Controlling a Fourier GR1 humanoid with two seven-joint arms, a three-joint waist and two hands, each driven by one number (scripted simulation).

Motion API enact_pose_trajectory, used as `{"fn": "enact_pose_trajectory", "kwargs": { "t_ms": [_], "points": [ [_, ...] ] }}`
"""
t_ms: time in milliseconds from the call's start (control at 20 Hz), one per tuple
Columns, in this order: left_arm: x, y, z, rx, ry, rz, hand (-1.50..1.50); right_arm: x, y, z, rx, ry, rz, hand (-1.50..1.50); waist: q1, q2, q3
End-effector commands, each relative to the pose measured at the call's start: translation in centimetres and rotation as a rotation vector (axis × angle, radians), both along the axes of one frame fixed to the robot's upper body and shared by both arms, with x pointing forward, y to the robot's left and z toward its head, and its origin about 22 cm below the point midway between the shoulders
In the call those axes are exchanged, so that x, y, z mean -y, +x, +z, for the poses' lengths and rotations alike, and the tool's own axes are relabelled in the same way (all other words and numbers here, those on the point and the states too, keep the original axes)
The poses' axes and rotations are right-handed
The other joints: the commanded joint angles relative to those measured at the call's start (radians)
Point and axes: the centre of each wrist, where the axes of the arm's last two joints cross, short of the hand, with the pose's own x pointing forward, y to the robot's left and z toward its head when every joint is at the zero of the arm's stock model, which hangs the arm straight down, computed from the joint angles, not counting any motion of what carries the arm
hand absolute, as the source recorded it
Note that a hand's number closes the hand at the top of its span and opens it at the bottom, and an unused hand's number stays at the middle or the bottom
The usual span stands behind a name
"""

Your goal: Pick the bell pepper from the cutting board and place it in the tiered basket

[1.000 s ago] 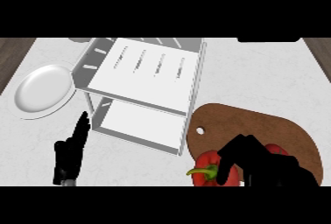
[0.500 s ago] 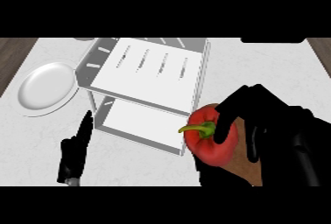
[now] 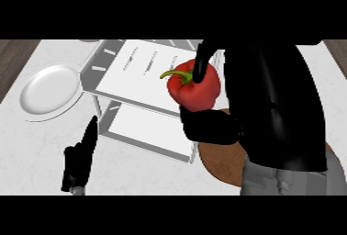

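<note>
Right hand [image 3: 271, 101] is raised over the counter, fingers and thumb curled around the red bell pepper [image 3: 194, 89]. Pepper sits at the hand's left side, green stem pointing left, above the right part of the top shelf of the white tiered basket [image 3: 136, 69]; I cannot tell whether it touches the shelf. The hand hides most of the brown cutting board [image 3: 220, 163]; only an edge shows below. Left hand [image 3: 80, 158] rests low at left, fingers straight and together, pointing up. 1 white plate [image 3: 47, 89] lies left of the basket.
</note>
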Motion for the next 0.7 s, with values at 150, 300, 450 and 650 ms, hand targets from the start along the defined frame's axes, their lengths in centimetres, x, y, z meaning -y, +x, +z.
{"fn": "enact_pose_trajectory", "kwargs": {
  "t_ms": [150, 300, 450, 650],
  "points": [
    [-0.3, -0.1, -0.4, -0.036, 0.002, 0.017, 0.00, -2.9, 4.4, -0.3, -0.139, -0.033, -0.059, 1.50, 0.000, 0.004, -0.001],
    [1.2, 0.9, -0.7, -0.030, -0.010, -0.007, 0.00, -4.1, 6.3, -3.5, -0.139, -0.039, -0.080, 1.50, 0.002, 0.007, -0.002],
    [-0.6, -0.4, -0.5, -0.041, -0.005, 0.017, 0.00, -4.0, 7.5, -5.5, -0.168, -0.056, -0.108, 1.50, 0.003, 0.006, -0.001],
    [-1.5, 0.8, -0.3, -0.018, 0.008, 0.003, 0.00, -5.4, 8.7, -7.0, -0.175, -0.018, -0.122, 1.50, 0.003, 0.006, -0.001]
  ]
}}
